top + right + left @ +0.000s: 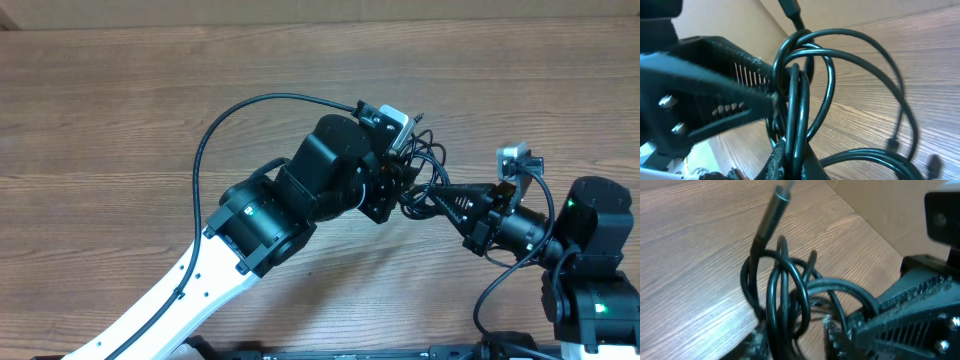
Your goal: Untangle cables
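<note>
You had the cables [799,115] caught between the two arms, just right of the middle of the surface [150,100], so neither arm was nearer: both tips were in the knot. The right pincer [787,161] was clamped together on several strands, and the loops rose straight out of its tips and fanned away over the wood. The left pincer [398,186] met the same bundle from the opposite side, its ribbed finger [715,100] against the strands. Whether it gripped them or stood apart, the pictures did not settle. One plug [769,215] stuck up and away from the left wrist, its barrel tilted and free of the loops. Any pull would, by my reckoning, have had to run along the line joining the arms. Bare wood lay to your left and ahead, while the right arm's base [590,300] crowded the other side.
</note>
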`<state>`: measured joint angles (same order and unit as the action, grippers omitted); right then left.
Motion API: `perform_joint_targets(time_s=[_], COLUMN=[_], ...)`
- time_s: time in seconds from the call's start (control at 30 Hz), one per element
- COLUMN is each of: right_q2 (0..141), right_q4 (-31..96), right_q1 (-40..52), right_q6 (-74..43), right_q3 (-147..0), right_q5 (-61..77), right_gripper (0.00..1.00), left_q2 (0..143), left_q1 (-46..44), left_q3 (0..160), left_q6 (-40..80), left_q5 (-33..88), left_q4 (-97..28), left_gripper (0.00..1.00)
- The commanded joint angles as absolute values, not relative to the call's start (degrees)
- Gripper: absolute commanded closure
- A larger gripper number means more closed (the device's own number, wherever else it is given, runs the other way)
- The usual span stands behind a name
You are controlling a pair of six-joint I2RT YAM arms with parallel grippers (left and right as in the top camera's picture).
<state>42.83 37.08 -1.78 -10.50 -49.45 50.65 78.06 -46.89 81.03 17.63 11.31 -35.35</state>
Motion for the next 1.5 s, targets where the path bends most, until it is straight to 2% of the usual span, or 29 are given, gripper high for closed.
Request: perform_joint_targets(time_s=[0.0, 0.03, 0.47, 0.8, 0.97, 1.07, 1.17, 1.23, 1.47], right_q2=[42.61, 42.61, 42.61, 42.61, 42.61, 42.61, 42.61, 42.61, 42.61], right_q4=[36.71, 36.73, 36.49, 35.73, 35.35, 35.38, 35.38, 35.35, 35.07], right_q1=[-1.93, -1.93, -1.93, -1.93, -1.93, -1.93, -1.93, -1.93, -1.93], right_q6=[-10.41, -10.66, -13.47, -13.45, -13.45, -13.43, -13.43, -13.43, -6.96], right_q3=[-50.7, -50.7, -50.7, -50.7, -50.7, -50.7, -50.7, -50.7, -50.7], right_q5=[49.45, 48.75, 46.5, 49.6, 50.7, 50.7, 50.7, 50.7, 58.26], right_gripper=[0.96, 0.96, 0.96, 0.96, 0.96, 0.96, 0.96, 0.96, 0.96], left_q2=[77.34, 77.23, 76.09, 75.99, 75.99, 75.99, 75.99, 75.99, 76.51], left_q1=[-47.05, -46.74, -38.22, -36.34, -36.34, -36.36, -36.4, -36.38, -36.71], left_q3=[81.58, 81.58, 81.58, 81.58, 81.58, 81.58, 81.58, 81.58, 81.58], left_q6=[13.91, 13.63, 13.74, 12.86, 1.85, -6.28, -11.81, -12.4, -6.81], left_q5=[11.81, 11.77, 12.12, 16.62, 24.27, 29.91, 33.91, 34.59, 34.61], left_q4=[-36.47, -37.21, -46.74, -46.28, -46.15, -46.13, -46.04, -45.21, -40.05], left_gripper=[0.41, 0.0, 0.0, 0.0, 0.01, 0.05, 0.04, 0.0, 0.0])
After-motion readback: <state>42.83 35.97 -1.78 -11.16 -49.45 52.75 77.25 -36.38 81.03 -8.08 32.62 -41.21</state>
